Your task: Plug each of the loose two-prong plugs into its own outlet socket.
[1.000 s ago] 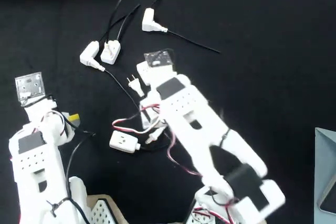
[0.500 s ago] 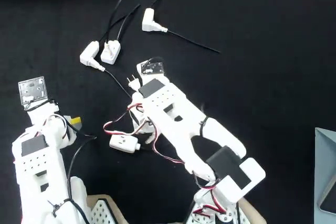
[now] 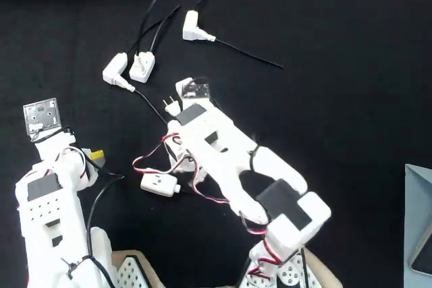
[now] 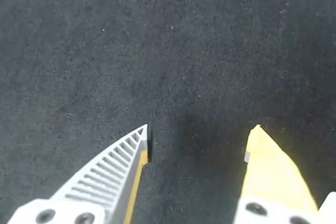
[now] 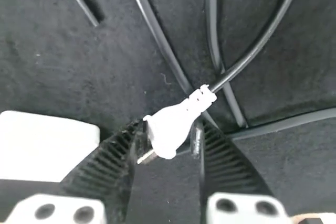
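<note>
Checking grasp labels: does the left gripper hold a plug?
No, the left gripper is open, with just the black table between its jaws.

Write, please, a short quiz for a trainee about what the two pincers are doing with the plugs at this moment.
1. True or false: the left pincer is shut on a plug.
2. What lies between the fingers of the right pincer? A) a white plug B) a coin C) a screwdriver
3. Short answer: is that plug already seated in the outlet socket?

Key
1. False: it is open over bare black cloth.
2. A.
3. No: the plug is apart from the socket, with a prong showing.
</note>
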Robot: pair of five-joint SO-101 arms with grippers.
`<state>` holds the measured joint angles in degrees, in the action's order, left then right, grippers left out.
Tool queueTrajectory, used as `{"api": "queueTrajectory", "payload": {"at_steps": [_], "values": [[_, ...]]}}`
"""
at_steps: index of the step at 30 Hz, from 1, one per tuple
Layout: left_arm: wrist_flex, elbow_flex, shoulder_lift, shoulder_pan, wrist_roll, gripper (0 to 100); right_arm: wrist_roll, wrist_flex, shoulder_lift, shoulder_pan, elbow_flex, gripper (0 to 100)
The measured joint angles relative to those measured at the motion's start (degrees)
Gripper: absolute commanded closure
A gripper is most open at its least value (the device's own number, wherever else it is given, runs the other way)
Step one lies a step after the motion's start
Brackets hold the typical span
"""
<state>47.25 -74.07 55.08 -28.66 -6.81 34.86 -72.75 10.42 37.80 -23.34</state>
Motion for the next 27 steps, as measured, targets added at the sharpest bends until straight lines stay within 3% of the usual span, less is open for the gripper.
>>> {"api": "queueTrajectory", "payload": {"at_steps": [4, 8, 14, 20, 27], "values": [[0.0, 0.0, 0.0, 0.0, 0.0, 71, 1.49, 0.0, 2.73, 0.09, 1.32, 86.0], [0.0, 0.0, 0.0, 0.0, 0.0, 71, 1.85, -0.09, 2.9, -0.79, 1.41, 98.4], [0.0, 0.0, 0.0, 0.0, 0.0, 71, -0.62, -1.05, 0.26, -6.59, 1.76, 98.7], [0.0, 0.0, 0.0, 0.0, 0.0, 71, -8.97, -6.42, -10.73, -8.97, 1.76, 98.7], [0.0, 0.0, 0.0, 0.0, 0.0, 71, -24.18, -11.6, -22.95, -9.05, 1.76, 98.7]]}}
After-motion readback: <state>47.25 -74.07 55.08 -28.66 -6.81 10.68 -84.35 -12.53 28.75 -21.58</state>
